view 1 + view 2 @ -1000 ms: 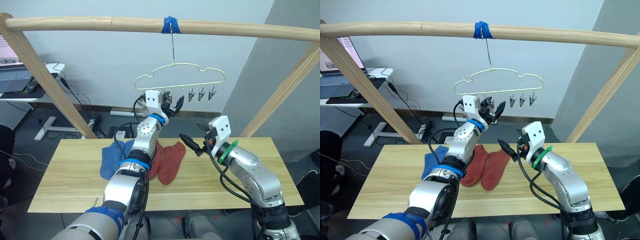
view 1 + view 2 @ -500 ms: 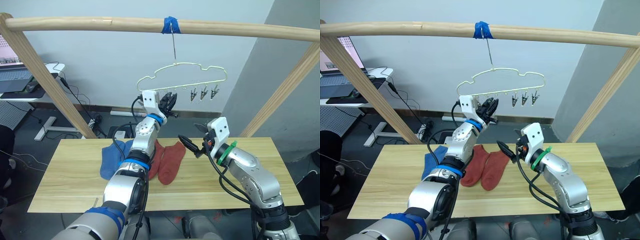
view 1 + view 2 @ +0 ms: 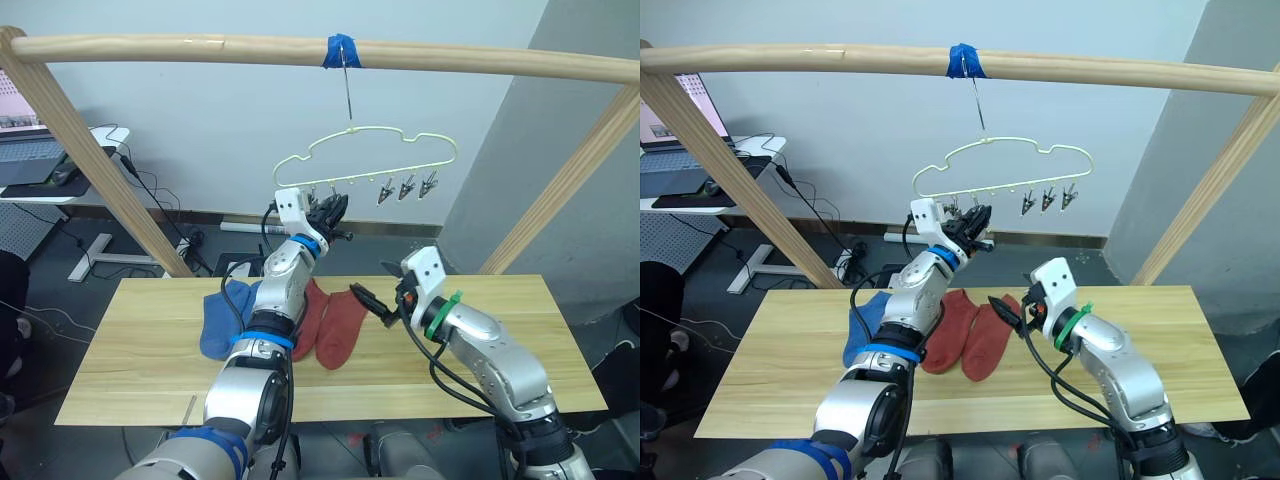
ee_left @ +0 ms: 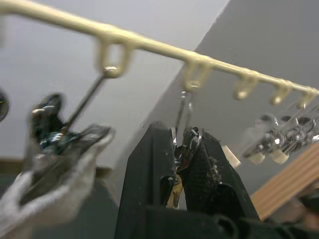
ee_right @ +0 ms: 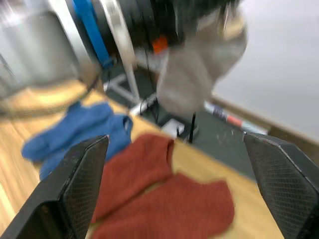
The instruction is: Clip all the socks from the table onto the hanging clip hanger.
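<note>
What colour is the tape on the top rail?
Blue. The tape wraps the rail where the hanger hooks on, clearest in the left eye view.

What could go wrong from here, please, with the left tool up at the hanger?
The left tool pinches one clip on the hanger, which hangs by a thin hook; a pull could swing or unhook it. A grey sock hangs from a neighbouring clip and might shake loose. The right tool, open, hovers above the red socks.

socks point(image 3: 300, 318) on table point(image 3: 150, 350), clip hanger point(image 3: 368, 160) hanging above
</note>
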